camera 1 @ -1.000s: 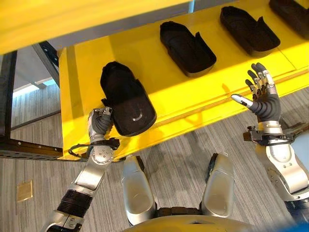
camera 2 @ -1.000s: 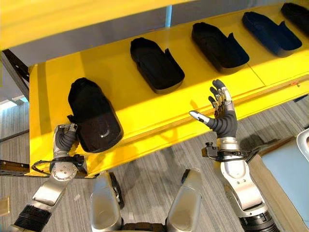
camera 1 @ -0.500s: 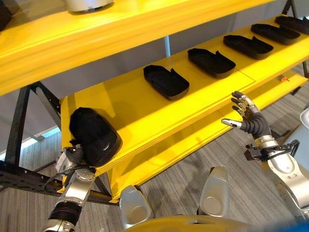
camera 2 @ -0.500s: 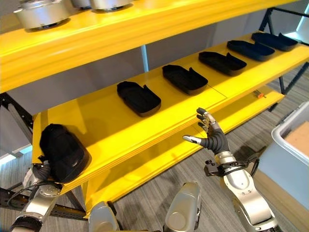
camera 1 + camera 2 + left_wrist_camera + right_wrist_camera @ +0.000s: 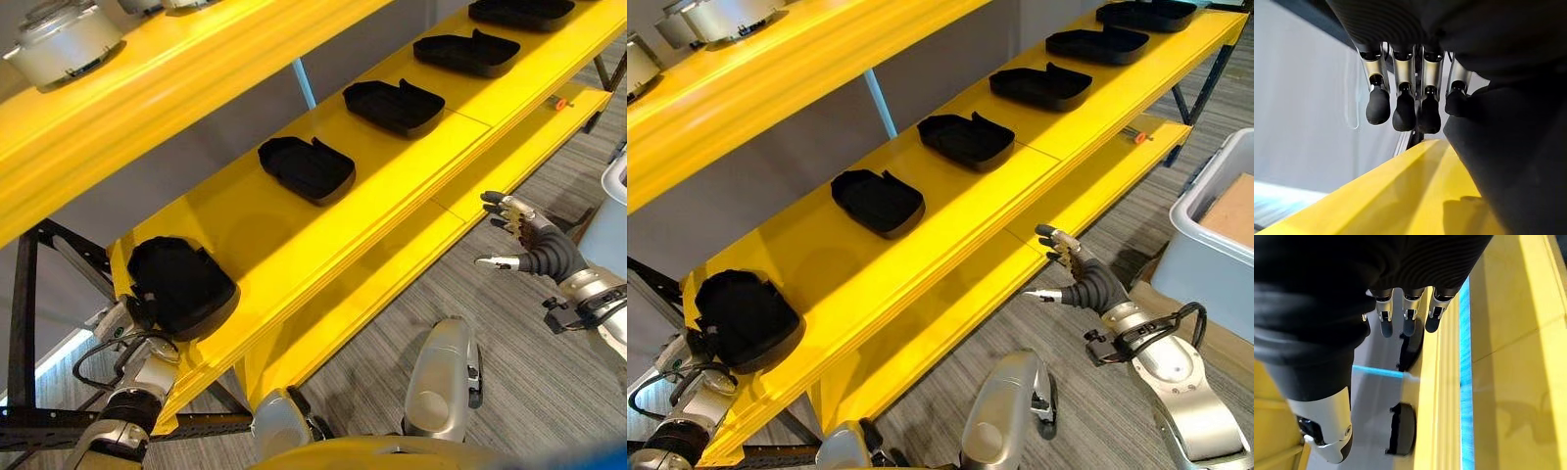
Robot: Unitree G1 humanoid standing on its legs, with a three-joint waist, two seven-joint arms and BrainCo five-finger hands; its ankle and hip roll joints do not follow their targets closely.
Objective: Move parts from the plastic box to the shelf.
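Placement of a part on the shelf, near to far. Nearest, at the shelf's end corner, the left hand sits against the outer edge of a black moulded part that is tilted just above the yellow shelf, close to its front lip. In the left wrist view the fingers hang loosely bent beside the dark part and over the yellow board; whether the thumb still pinches the part cannot be told. The right hand hangs free in front of the lower shelf board, fingers spread and grasping nothing.

The step in hand is judged to be setting the part in place. To do it well, the part should rest wholly on the board, clear of the lip, before the fingers draw straight back without dragging it.

Farther along, five more black parts lie in a row, evenly spaced. The grey plastic box stands on the floor to the robot's right.
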